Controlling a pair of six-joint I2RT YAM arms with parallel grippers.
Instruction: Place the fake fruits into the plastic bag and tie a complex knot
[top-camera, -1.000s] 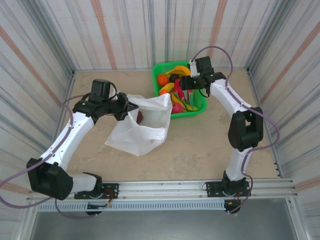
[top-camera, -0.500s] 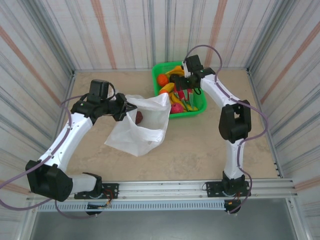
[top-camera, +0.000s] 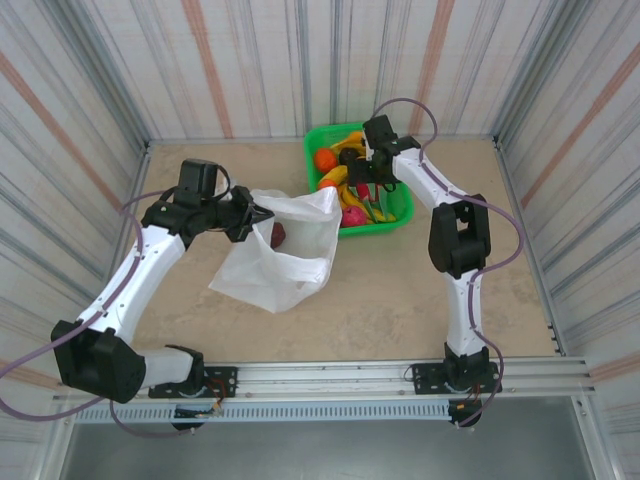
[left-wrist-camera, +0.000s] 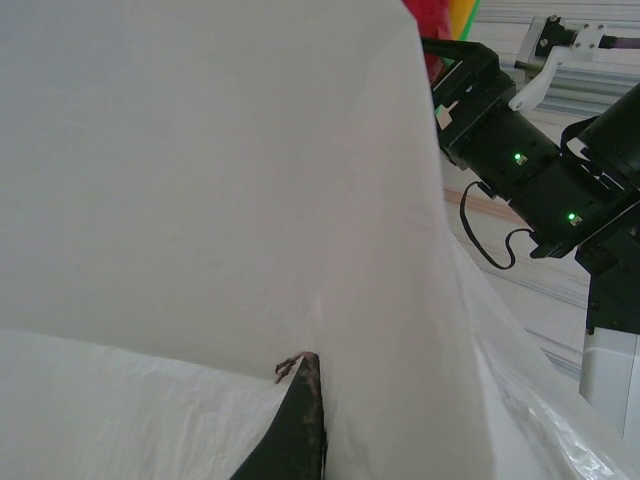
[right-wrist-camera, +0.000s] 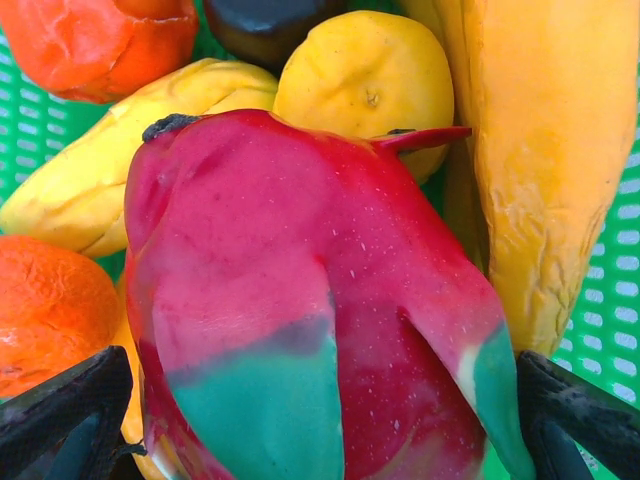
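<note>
**Barely started: one fruit bagged, the rest waiting in the basket**

Progress check: the plastic bag (top-camera: 285, 255) is lying open-mouthed on the surface (top-camera: 400, 300). What looks like one dark maroon fruit (top-camera: 279, 233) is sitting inside it, just below the left tool (top-camera: 258, 214), though it's hard to be sure through the film. The other fake fruits (top-camera: 345, 175) are sitting in the green basket (top-camera: 402, 214), and no knot is happening yet.

The left arm is reaching across, and the left tool is clamping the bag's rim, holding the mouth up. The right arm is stretching out and bending down over the basket. The right tool (right-wrist-camera: 320, 425) is gaping wide, with the pink-red and green fruit (right-wrist-camera: 300, 270) sitting right between its fingers.
</note>
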